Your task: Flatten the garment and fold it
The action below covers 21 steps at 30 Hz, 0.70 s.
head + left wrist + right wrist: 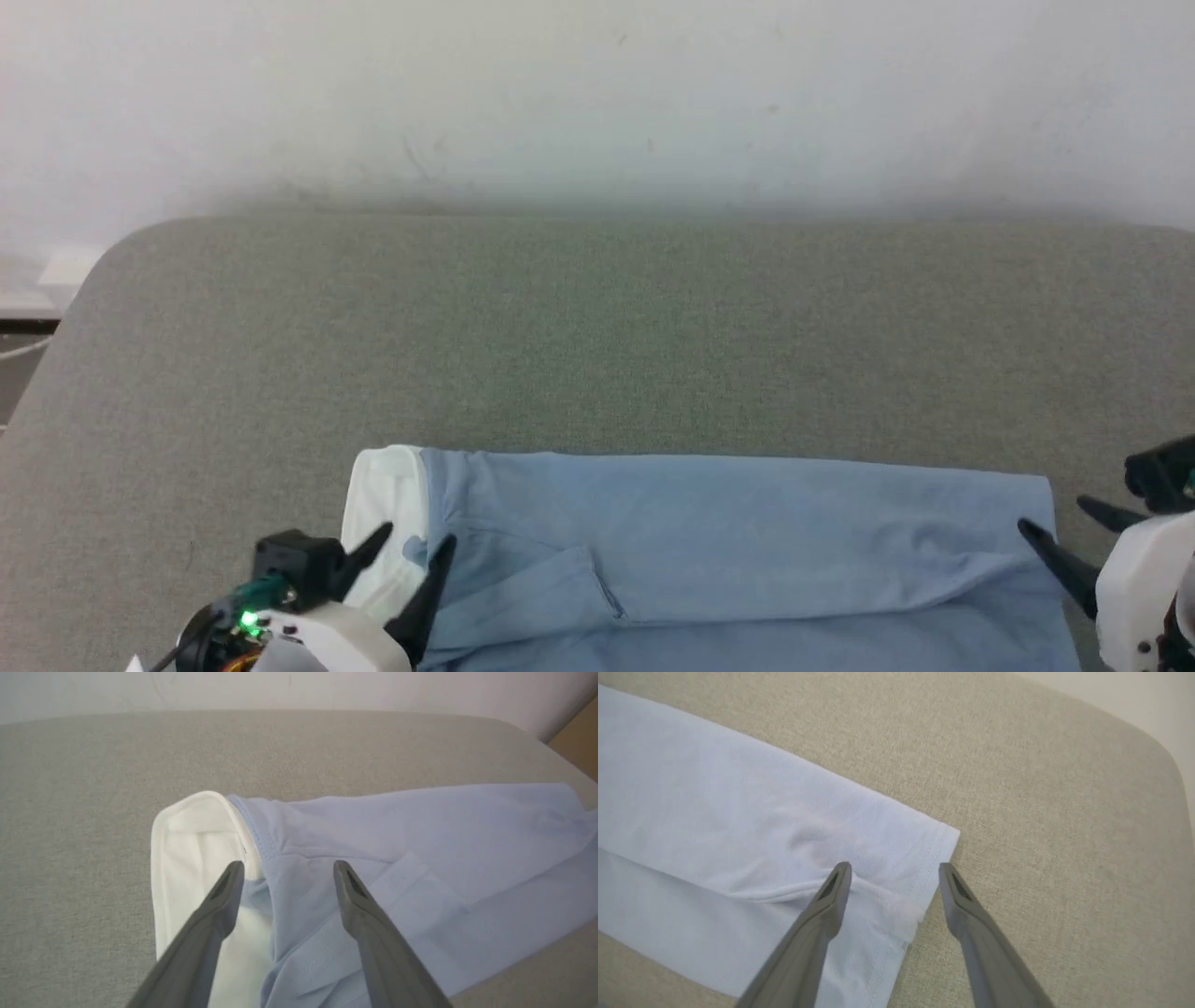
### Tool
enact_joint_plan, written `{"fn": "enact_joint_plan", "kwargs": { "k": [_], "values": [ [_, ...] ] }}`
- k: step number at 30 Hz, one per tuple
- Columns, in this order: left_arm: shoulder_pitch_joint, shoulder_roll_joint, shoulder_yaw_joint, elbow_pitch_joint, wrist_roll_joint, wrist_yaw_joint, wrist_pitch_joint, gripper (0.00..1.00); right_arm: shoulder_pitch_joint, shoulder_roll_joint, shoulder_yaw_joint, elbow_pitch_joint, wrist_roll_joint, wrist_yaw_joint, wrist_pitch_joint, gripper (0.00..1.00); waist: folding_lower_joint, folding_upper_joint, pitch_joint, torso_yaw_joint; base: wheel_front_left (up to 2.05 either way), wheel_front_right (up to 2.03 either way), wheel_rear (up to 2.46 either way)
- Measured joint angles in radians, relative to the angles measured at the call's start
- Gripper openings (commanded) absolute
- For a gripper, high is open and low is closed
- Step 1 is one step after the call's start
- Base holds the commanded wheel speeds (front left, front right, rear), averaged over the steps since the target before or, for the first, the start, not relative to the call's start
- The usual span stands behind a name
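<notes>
Grey-green fabric-topped desk [597,345] against a plain white wall [597,93] is what we've got here. The garment [747,541] lies at 6 o'clock in the head view, folded into a long light blue band. Its white collar [383,495] sits at the 7 o'clock end and the stitched hem at the 4 o'clock end. Our left fingers [425,593] are spread wide, gripping nothing, one tip over the collar and one over blue cloth. Right fingers [1060,560] are spread too, empty, straddling the hem edge, one tip over bare desk.
</notes>
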Motion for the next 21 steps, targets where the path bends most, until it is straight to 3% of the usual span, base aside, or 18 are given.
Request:
{"fn": "enact_joint_plan", "kwargs": {
  "k": [8,14,18,21],
  "values": [
    [0.082,-0.117,0.147,-0.024,-0.061,0.084,-0.285,1.0,0.075,0.148,-0.196,-0.077,-0.047,0.0,0.005,1.0,-0.0001,0.0,-0.057,0.0,0.0,0.0,0.0],
    [0.122,-0.229,0.289,-0.061,-0.014,0.09,-0.339,1.0,0.154,0.314,-0.347,-0.093,-0.123,0.0,0.027,1.0,0.0,0.0,-0.066,0.013,0.0,0.0,0.0],
    [0.139,-0.329,0.405,-0.121,0.107,0.024,-0.34,1.0,0.18,0.414,-0.437,-0.082,-0.183,0.0,0.038,1.0,0.0,0.0,-0.056,0.02,0.0,0.0,0.0],
    [0.164,-0.359,0.44,-0.126,0.247,-0.033,-0.34,1.0,0.183,0.472,-0.497,-0.059,-0.229,0.0,0.038,1.0,0.0,0.0,-0.045,0.024,0.0,0.0,0.0]
  ]
}}
